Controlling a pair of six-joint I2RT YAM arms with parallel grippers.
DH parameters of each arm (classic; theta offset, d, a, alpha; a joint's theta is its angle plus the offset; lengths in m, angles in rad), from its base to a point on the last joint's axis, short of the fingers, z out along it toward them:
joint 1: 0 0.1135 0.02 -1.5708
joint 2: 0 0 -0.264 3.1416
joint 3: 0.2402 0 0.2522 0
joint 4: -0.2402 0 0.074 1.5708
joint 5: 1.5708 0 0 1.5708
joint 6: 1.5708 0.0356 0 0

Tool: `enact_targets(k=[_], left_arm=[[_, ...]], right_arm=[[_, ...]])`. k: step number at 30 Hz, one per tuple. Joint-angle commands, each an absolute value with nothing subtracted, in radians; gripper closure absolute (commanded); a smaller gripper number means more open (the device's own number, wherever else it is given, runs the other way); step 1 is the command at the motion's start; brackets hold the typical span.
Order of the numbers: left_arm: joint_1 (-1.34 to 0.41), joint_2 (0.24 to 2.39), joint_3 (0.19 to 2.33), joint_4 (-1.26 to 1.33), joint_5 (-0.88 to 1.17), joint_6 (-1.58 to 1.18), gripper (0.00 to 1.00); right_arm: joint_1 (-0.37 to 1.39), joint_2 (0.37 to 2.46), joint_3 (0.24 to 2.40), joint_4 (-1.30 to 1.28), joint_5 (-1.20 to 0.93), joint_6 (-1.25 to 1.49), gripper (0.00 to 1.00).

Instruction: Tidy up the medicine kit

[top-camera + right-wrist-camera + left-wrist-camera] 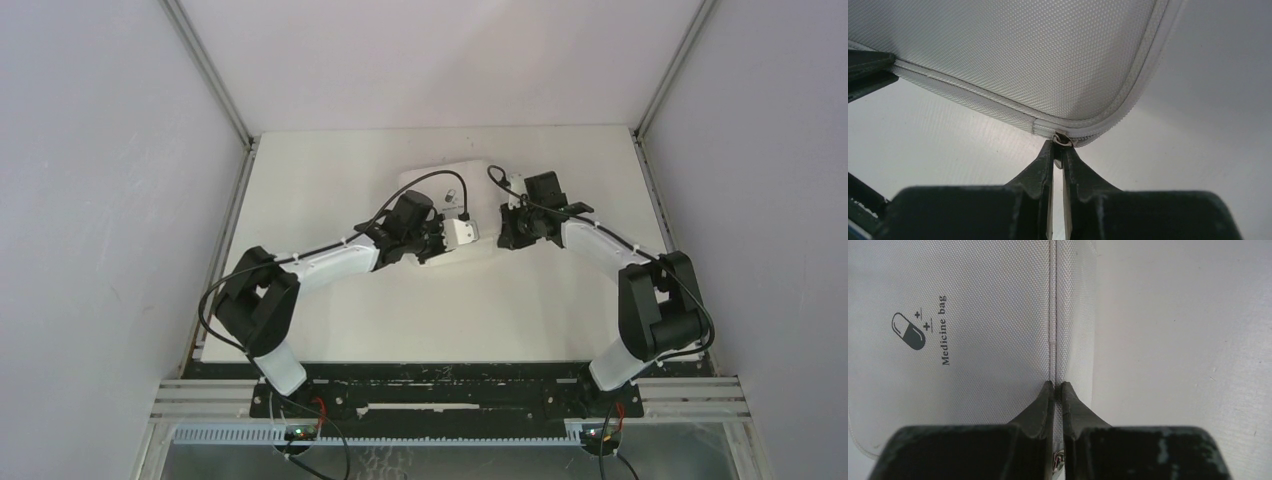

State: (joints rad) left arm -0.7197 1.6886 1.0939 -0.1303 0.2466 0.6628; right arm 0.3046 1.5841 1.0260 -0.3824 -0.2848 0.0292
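The medicine kit [440,180] is a white zip case lying closed at the back middle of the table. Its top [973,300] bears a pill logo [909,331] and the words "Medicine bag". My left gripper [1058,385] is shut on the raised seam along the kit's edge, at its near left side [437,243]. My right gripper [1058,146] is shut on the metal zipper pull [1063,139] at a rounded corner of the kit [1023,50], at the case's right side [504,232]. The left gripper's fingers [868,70] show at the left of the right wrist view.
Grey enclosure walls [110,200] stand to the left, right and back of the white table [450,310]. A black cable [400,195] loops over the kit from the left wrist. The arm bases sit on a black rail [440,385] at the near edge.
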Motion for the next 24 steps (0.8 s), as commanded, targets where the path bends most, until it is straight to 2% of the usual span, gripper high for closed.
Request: enact_targets(k=[1,15,18,24], left_arm=[[-0.724,1.658,1.094,-0.204,0.216,0.64,1.0],[-0.724,1.656,1.068,-0.208,0.164,0.667,1.0],[-0.724,1.657,1.079,-0.21,0.165,0.653,1.0],[-0.724,1.661,1.094,-0.221,0.181,0.62,1.0]], right_arm=[[0.246,1.544,1.112,-0.404,-0.314,0.001,1.0],[0.064,1.669,1.228,-0.576,-0.583,0.047,1.0],[0.057,1.702,1.229,-0.594,-0.633,0.02,0.92],[0.057,1.713,1.229,-0.597,-0.67,-0.065,0.7]])
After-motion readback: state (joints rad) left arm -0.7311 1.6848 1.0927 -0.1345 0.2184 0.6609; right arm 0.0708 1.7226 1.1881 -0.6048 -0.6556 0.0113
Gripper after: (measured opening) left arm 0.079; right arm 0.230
